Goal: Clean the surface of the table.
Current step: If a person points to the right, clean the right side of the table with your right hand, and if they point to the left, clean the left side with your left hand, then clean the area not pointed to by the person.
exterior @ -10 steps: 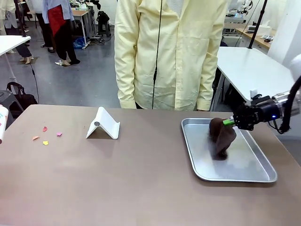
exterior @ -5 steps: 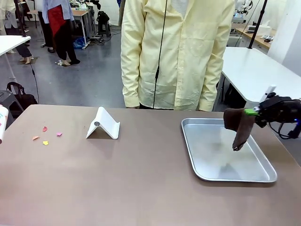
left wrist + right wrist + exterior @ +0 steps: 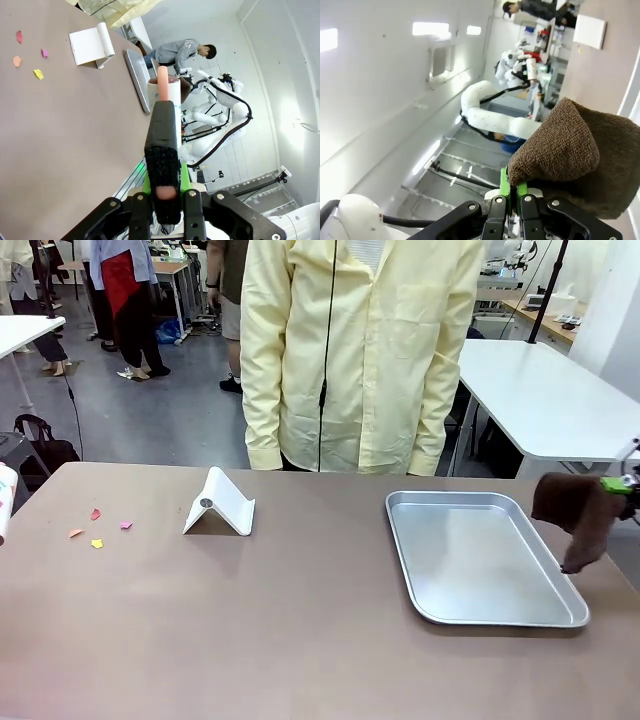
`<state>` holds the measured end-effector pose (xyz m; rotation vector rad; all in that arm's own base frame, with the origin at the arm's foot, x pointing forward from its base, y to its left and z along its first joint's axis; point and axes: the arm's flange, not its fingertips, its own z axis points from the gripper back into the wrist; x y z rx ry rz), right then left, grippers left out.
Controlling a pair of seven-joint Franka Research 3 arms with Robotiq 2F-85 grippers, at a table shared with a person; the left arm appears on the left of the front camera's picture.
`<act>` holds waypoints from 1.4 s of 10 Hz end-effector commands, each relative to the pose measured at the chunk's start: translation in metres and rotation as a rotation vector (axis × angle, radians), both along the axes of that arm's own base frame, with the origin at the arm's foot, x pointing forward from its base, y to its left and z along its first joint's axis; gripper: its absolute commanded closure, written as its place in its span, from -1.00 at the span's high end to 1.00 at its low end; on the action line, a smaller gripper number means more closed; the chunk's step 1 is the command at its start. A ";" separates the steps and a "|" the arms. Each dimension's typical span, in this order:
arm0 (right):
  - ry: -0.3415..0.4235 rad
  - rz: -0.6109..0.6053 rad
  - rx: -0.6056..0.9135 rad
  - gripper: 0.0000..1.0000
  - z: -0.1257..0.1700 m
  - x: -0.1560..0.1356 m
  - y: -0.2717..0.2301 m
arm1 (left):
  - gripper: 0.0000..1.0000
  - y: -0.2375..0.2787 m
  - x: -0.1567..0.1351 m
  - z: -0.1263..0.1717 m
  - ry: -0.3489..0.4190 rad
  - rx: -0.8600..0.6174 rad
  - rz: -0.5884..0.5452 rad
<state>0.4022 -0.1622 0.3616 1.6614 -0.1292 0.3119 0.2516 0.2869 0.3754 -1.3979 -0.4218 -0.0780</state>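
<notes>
The table [image 3: 280, 620] has a matte brown-grey top, with small coloured paper scraps [image 3: 97, 528] lying near its left end. My right gripper [image 3: 617, 484] hangs at the far right edge, shut on a brown cloth [image 3: 572, 512] that dangles just past the tray's right side. In the right wrist view the cloth [image 3: 580, 150] bulges above my right gripper [image 3: 510, 192]. My left gripper [image 3: 162, 202] is shut on the black handle of a lint roller [image 3: 163, 135], whose white roll points over the table [image 3: 60, 125]. That roller [image 3: 5, 502] peeks in at the left edge.
An empty silver metal tray [image 3: 405, 560] lies at the right. A white folded stand [image 3: 220, 505] sits at the back left of centre. A person in a pale yellow shirt [image 3: 360, 350] stands at the far edge. White tables stand behind.
My right gripper lifted the brown cloth out of the tray and carried it right, past the tray's right rim. The left side looks the same.
</notes>
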 end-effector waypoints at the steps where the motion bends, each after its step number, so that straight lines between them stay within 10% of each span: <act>1: 0.033 0.040 0.022 -0.89 -0.004 0.012 0.016 | -1.00 -0.003 -0.003 0.002 -0.026 -0.007 -0.002; 14: 0.033 0.040 0.022 -0.89 -0.004 0.012 0.016 | -1.00 -0.003 -0.003 0.002 -0.026 -0.007 -0.002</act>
